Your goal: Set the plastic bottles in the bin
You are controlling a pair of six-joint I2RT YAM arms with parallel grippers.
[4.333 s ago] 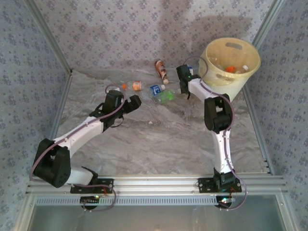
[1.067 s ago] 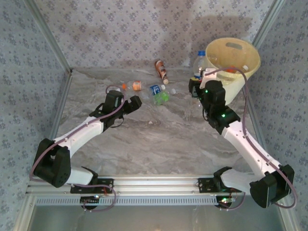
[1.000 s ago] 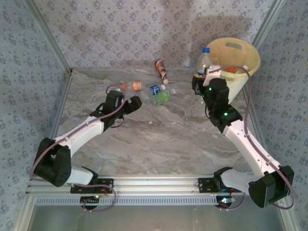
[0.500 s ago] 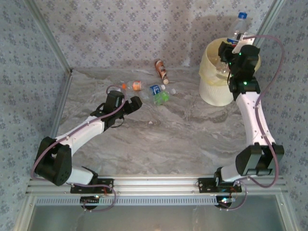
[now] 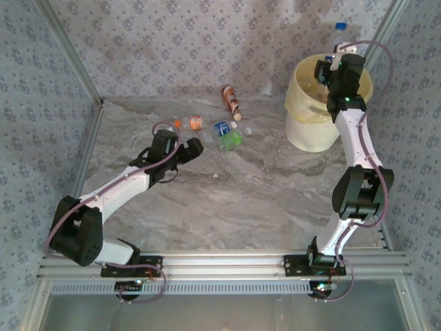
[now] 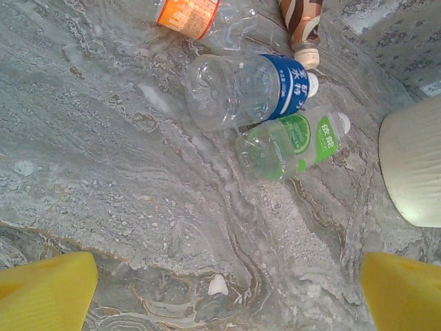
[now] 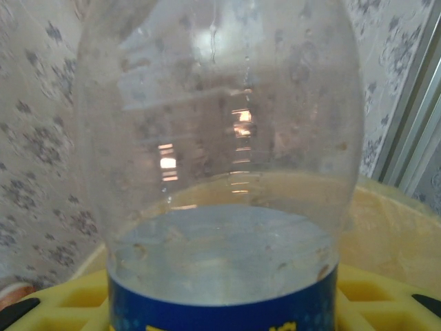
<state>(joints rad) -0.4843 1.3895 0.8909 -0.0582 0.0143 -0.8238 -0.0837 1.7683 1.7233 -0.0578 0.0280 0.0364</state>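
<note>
Since the earlier frame the blue-capped bottle (image 7: 220, 172) is lifted over the bin (image 5: 303, 131) at two o'clock, seemingly still pinched in the right gripper (image 5: 338, 52), while four bottles (image 5: 222, 129) are left lying near twelve o'clock beyond the wide-open, empty left gripper (image 6: 227, 289).

1. The left arm (image 5: 117, 185) and right arm (image 5: 358, 141) are white tubes with chunky black joints.
2. Thin purplish cable (image 5: 162, 123) loops along each.
3. Left tool (image 6: 227, 289) has bright yellow fingers (image 6: 48, 293).
</note>
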